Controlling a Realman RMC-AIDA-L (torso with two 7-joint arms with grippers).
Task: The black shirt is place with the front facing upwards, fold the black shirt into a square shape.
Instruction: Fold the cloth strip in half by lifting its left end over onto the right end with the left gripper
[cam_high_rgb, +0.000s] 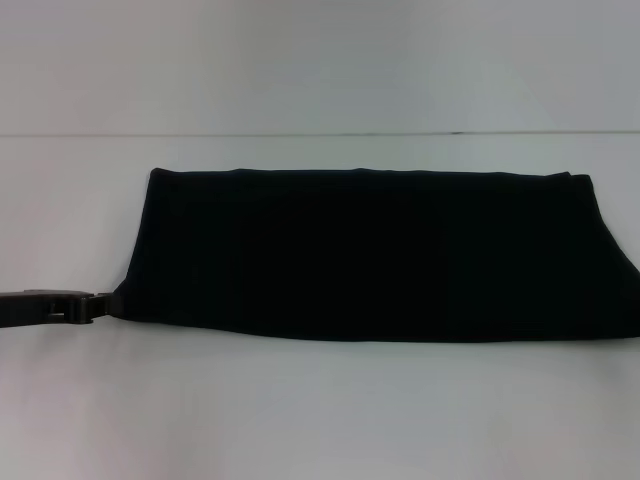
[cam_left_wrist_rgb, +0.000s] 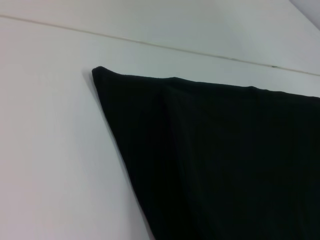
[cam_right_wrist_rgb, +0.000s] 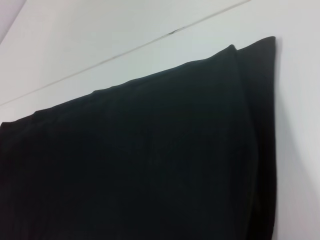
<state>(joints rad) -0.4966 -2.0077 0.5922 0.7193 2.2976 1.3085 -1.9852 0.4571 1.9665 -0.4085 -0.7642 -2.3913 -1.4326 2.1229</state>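
Note:
The black shirt (cam_high_rgb: 370, 255) lies flat on the white table (cam_high_rgb: 320, 410), folded into a long band that runs left to right, with its right end reaching the picture's edge. No lettering or neck label shows. My left gripper (cam_high_rgb: 98, 303) is low at the table's left, with its tip touching the shirt's near left corner. The left wrist view shows the shirt's (cam_left_wrist_rgb: 220, 160) left end and its far corner. The right wrist view shows the shirt's (cam_right_wrist_rgb: 150, 160) right end, with two layered edges. My right gripper is out of view.
A thin seam (cam_high_rgb: 320, 134) runs across the table behind the shirt. White table surface lies in front of the shirt and to its left.

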